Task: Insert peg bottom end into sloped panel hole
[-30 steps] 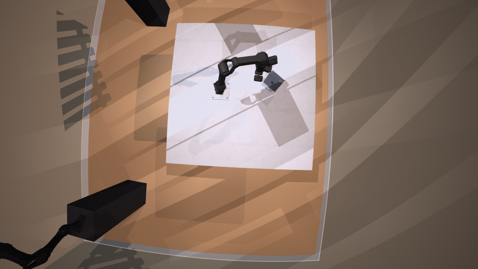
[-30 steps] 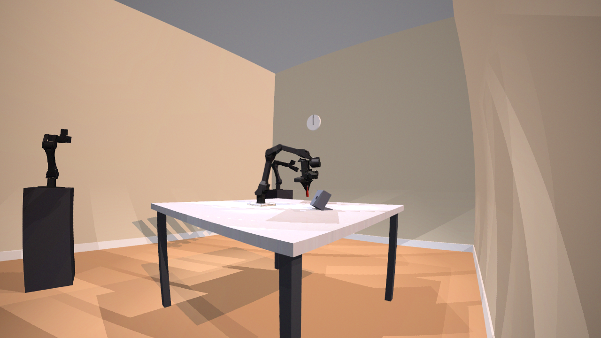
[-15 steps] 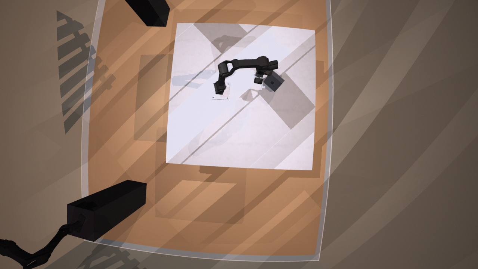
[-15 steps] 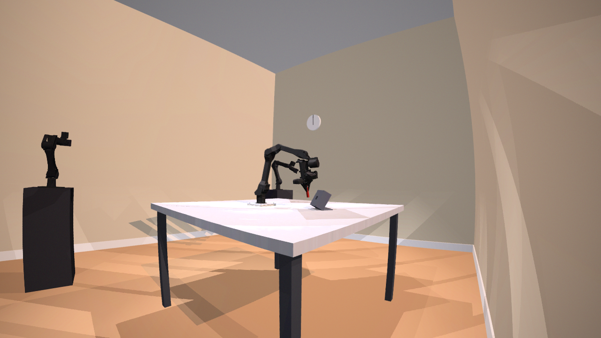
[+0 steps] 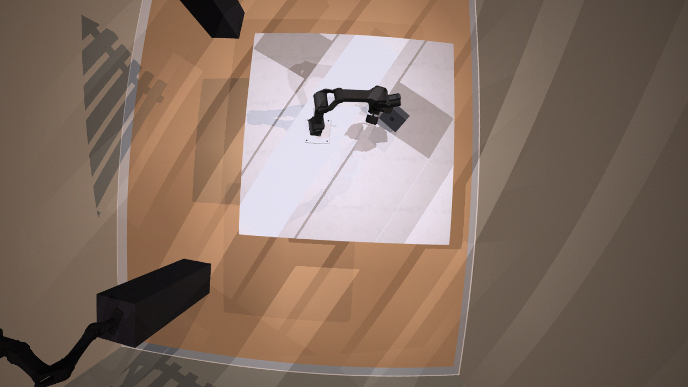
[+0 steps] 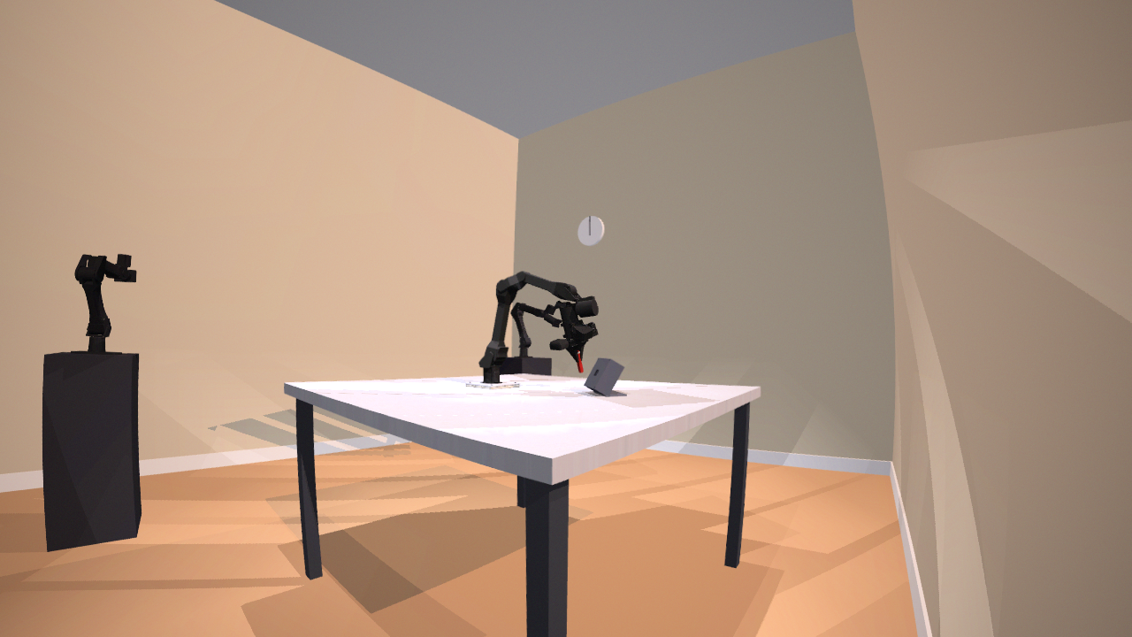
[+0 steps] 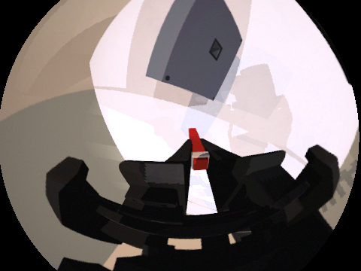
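Clamped in the hand (image 7: 200,162): a red peg (image 7: 198,150), flat-sided with a square end face, pinched between two dark fingers nearly closed on it. Held in the air above the white table (image 6: 514,427), clear of its surface, tilted with the lower tip (image 6: 581,367) aimed down toward the grey sloped panel (image 6: 605,375). Close to the panel, just to the side of it in the exterior view, but apart from it, with a gap visible between tip and face. Seen through the wrist view, a single small square hole (image 7: 216,48) in the panel's face (image 7: 201,50), turned diamond-wise to the camera, straight ahead of the peg and beyond it. A small dark dot (image 7: 168,77) near one corner of that face. From the top view, arm (image 5: 353,94) bent from its base plate (image 5: 327,141) across to the panel (image 5: 394,119), wrist hanging just beside the panel's edge; peg itself hidden under the wrist there. Elsewhere in the room: a black pedestal (image 6: 90,443) carrying another dark arm (image 6: 98,296), a round clock (image 6: 590,230) on the far wall.
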Tool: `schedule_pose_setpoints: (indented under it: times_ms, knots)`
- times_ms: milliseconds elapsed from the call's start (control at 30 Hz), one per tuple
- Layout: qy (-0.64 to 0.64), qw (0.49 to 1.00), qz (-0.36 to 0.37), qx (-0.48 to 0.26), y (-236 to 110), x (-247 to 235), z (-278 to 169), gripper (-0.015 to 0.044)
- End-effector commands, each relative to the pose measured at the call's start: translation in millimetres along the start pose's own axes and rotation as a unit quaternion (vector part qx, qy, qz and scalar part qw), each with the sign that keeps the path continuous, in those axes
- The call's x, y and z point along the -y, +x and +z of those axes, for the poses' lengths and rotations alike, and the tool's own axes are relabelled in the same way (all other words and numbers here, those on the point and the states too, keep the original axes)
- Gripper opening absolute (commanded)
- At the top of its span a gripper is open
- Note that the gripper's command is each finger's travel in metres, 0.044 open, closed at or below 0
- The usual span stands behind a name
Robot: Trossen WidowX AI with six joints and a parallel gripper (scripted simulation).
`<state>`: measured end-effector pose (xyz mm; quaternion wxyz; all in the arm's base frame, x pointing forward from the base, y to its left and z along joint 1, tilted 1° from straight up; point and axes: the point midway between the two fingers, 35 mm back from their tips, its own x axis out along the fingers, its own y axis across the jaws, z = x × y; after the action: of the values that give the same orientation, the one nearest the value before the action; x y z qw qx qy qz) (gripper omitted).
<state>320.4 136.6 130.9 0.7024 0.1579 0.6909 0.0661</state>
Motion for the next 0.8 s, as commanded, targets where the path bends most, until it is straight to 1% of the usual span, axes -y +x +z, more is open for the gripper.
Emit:
schedule_pose_setpoints:
  times_ms: [0,767]
  knots:
    - [0.005,1.000,0.011,0.001,0,3,2,0.0000]
    - [0.047,0.996,0.074,0.016,-4,22,16,0.0000]
